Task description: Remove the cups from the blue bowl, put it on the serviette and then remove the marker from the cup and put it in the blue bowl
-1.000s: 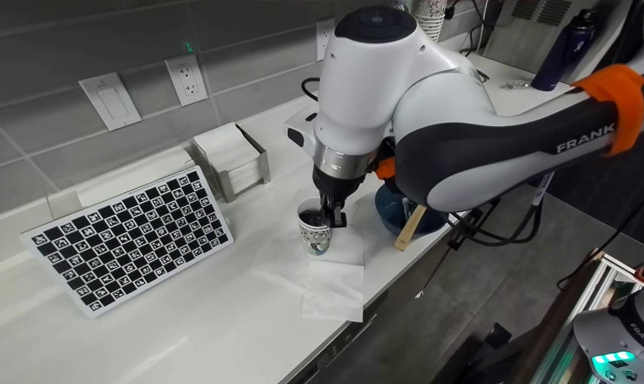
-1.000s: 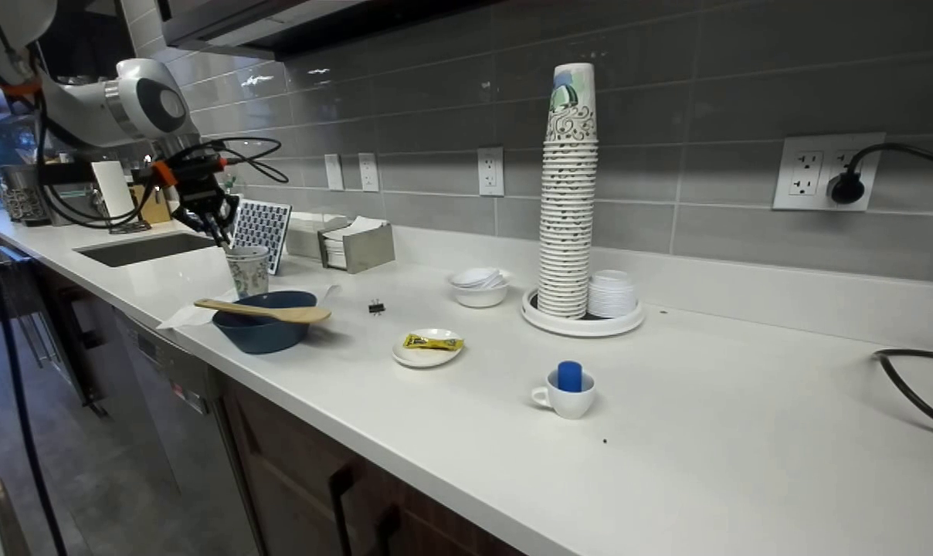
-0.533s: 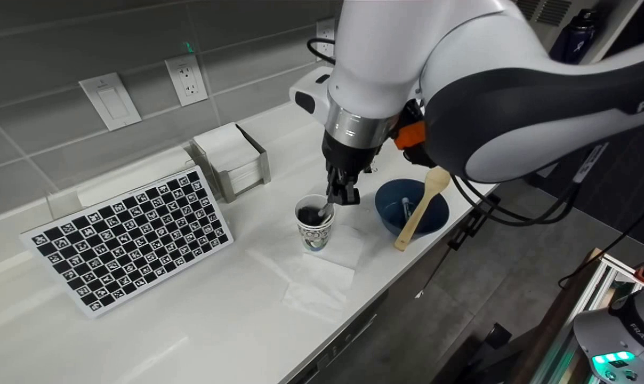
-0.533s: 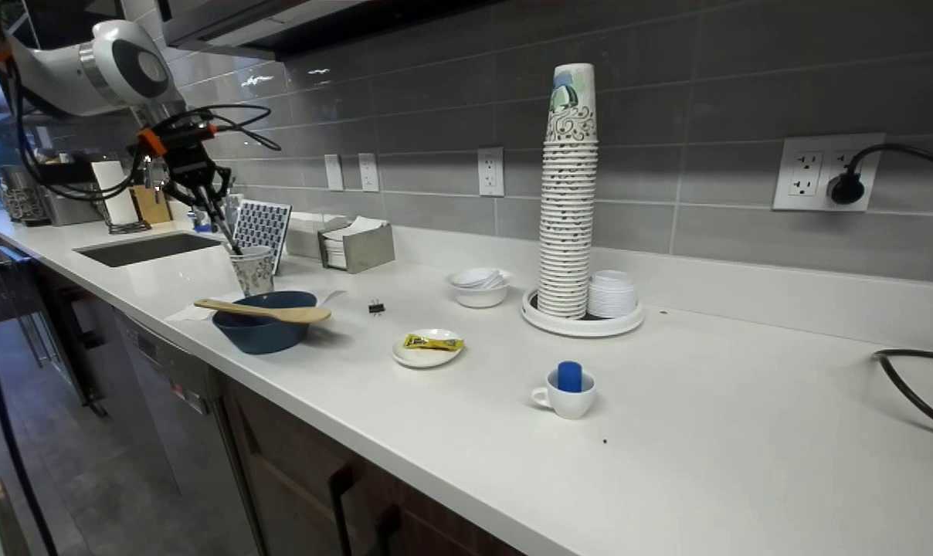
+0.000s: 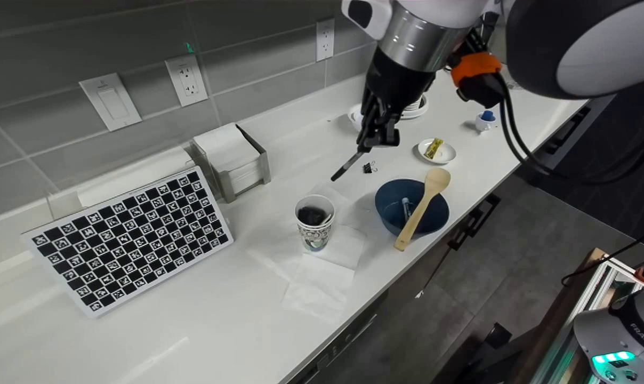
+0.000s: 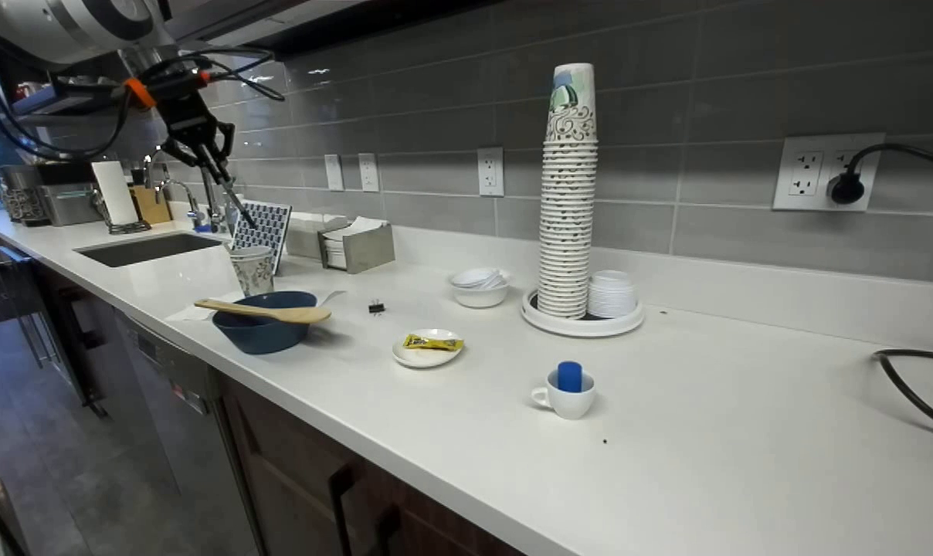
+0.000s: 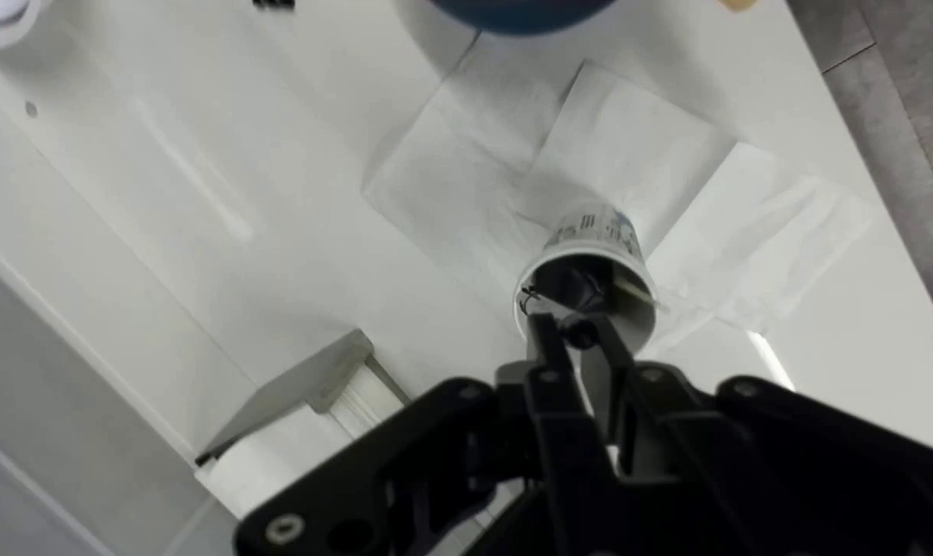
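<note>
My gripper (image 5: 363,145) is shut on a dark-tipped grey marker (image 5: 346,166), which slants down in the air above and beside the cups. In an exterior view the gripper (image 6: 221,176) and marker (image 6: 239,205) are above the cups (image 6: 252,270). The patterned white cups (image 5: 315,237), with a doubled rim and dark contents, stand upright on the rumpled white serviette (image 5: 322,282). The blue bowl (image 5: 388,216) stands beside them, with a thin light object (image 5: 406,207) inside. The wrist view shows the marker end (image 7: 579,333) between the fingertips, the cups (image 7: 590,232) and the bowl's edge (image 7: 524,11).
A wooden spoon (image 5: 422,208) lies across the bowl. A binder clip (image 5: 370,167) and a plate (image 6: 405,357) with a yellow packet lie nearby. A napkin holder (image 5: 264,166) and chequered board (image 5: 130,240) stand by the wall. A tall cup stack (image 6: 567,224) stands farther along.
The gripper has risen from the cups, drawing the marker out of them, and moved toward the bowl's side. The cups have stayed on the serviette, which shifted slightly.
</note>
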